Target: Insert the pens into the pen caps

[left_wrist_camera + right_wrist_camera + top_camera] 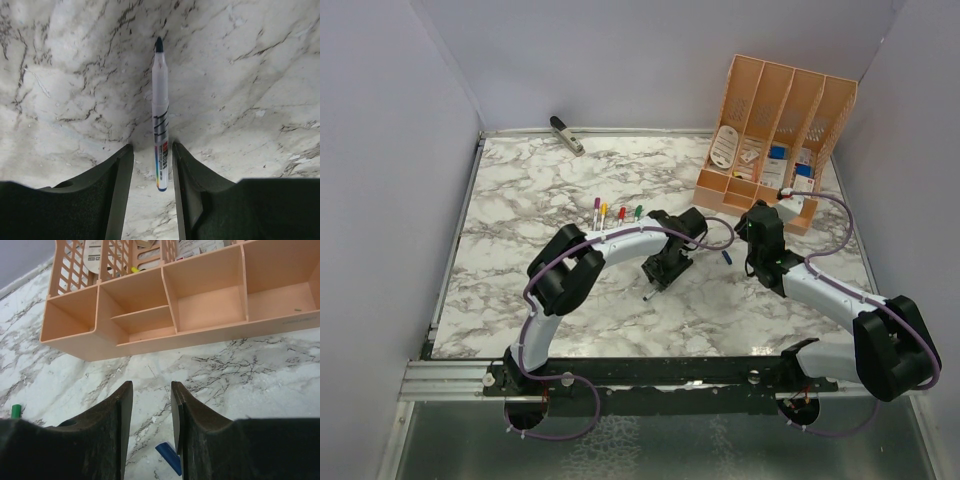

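- My left arm arches up from its base and bends over to the right, so the left gripper (153,149) points down and back toward the near edge of the table (260,75).
- Its jaws are partly open. A silver pen (160,120) lies lengthwise in the gap between them.
- The blue-banded back end of the pen sits between the fingers (120,195), and its dark tip sticks out straight ahead of the hand.
- The pen lies against the right-hand finger, with bare marble showing on its other side, so I do not read this as a firm grip.
- My right arm stretches from its base up and to the left, with the wrist bent down. The right gripper (152,387) is well above the marble and faces the orange desk organizer (210,332) ahead of it.
- Its jaws are parted about as far as the left ones and hold nothing.
- The blue cap (168,456) lies on the table just under the inner edge of the right-hand finger, back toward the wrist. That finger partly hides it.
- In the overhead view the cap lies between the two hands, nearer the right one.
- Four other pens (622,214) lie in a row beyond the left forearm, with purple, yellow, red and green ends. I cannot tell whether they are capped.
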